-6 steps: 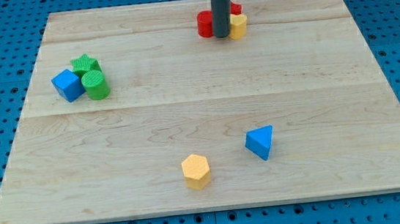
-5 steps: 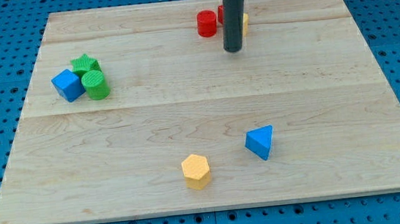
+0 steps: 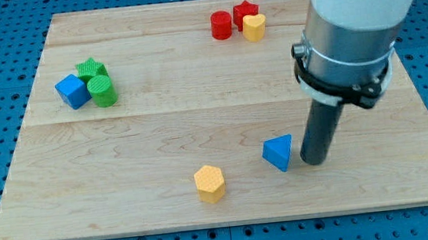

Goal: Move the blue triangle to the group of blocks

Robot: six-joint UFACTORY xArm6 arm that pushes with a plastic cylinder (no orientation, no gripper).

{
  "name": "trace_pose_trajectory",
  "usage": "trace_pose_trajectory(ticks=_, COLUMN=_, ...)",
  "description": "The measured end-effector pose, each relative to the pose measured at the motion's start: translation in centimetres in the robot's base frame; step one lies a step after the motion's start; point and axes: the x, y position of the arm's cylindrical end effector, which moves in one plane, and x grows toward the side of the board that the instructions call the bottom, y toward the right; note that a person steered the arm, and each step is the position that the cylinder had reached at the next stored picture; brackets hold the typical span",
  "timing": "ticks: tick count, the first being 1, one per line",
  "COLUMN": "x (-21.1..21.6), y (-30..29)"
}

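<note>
The blue triangle [image 3: 278,152] lies on the wooden board [image 3: 198,114] at the lower middle right. My tip [image 3: 315,161] stands just to its right, a small gap away or barely touching. One group of blocks sits at the left: a blue cube [image 3: 73,91], a green star [image 3: 92,69] and a green cylinder [image 3: 102,91]. Another group sits at the top: a red cylinder [image 3: 221,25], a red star [image 3: 246,10] and a yellow heart [image 3: 254,27].
A yellow hexagon [image 3: 210,183] lies near the bottom edge, left of the blue triangle. The arm's large white and grey body [image 3: 354,20] hangs over the board's right side. Blue pegboard surrounds the board.
My tip has moved from the top group of red and yellow blocks down and right to the blue triangle's right side. No block has moved.
</note>
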Motion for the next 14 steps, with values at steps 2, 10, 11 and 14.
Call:
trace_pose_trajectory(ticks=2, x=-1.7, y=-3.4)
trace_pose_trajectory(ticks=10, x=-18.0, y=-11.4)
trace_pose_trajectory(ticks=11, x=-18.1, y=-8.3)
trace_pose_trajectory(ticks=14, x=-24.7, y=-8.4)
